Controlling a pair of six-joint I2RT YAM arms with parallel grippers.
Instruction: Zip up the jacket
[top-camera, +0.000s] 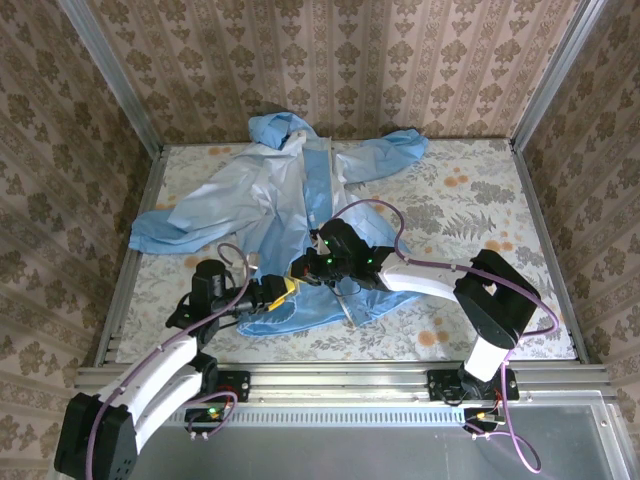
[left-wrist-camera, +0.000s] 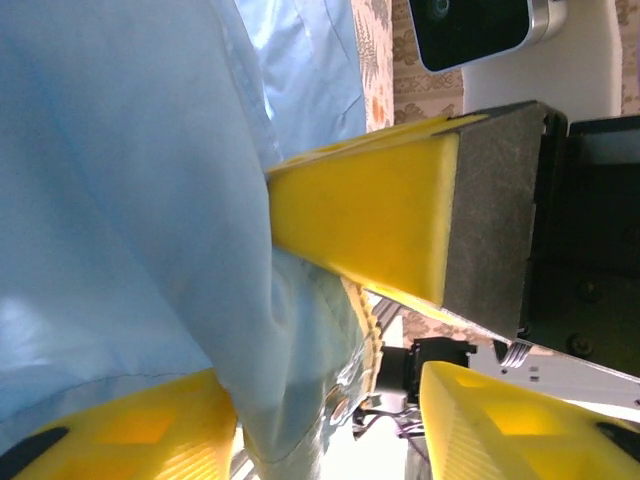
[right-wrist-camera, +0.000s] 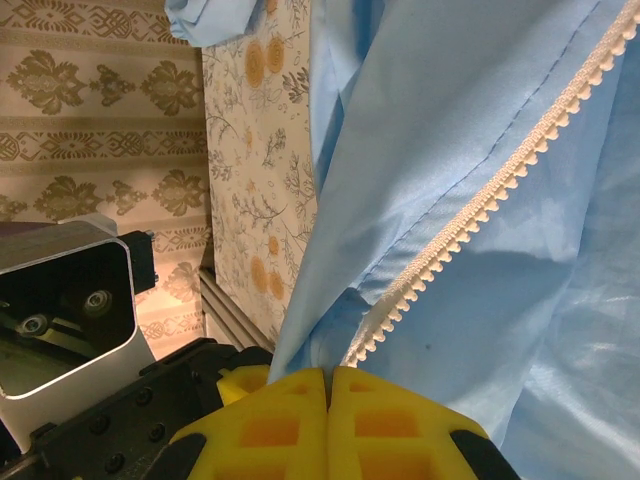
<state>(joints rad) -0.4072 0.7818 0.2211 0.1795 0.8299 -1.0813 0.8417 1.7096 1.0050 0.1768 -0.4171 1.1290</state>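
The jacket (top-camera: 250, 200) is lying spread on the desk (top-camera: 480, 210), its hood (top-camera: 275, 130) at the far end. At the near hem, the right end effector (right-wrist-camera: 328, 382) is pinching the zipper strip (right-wrist-camera: 480, 210), its fingers pressed together. The left end effector (left-wrist-camera: 330, 430) is standing partly wide, with a jacket fold hanging between its 2 fingers.
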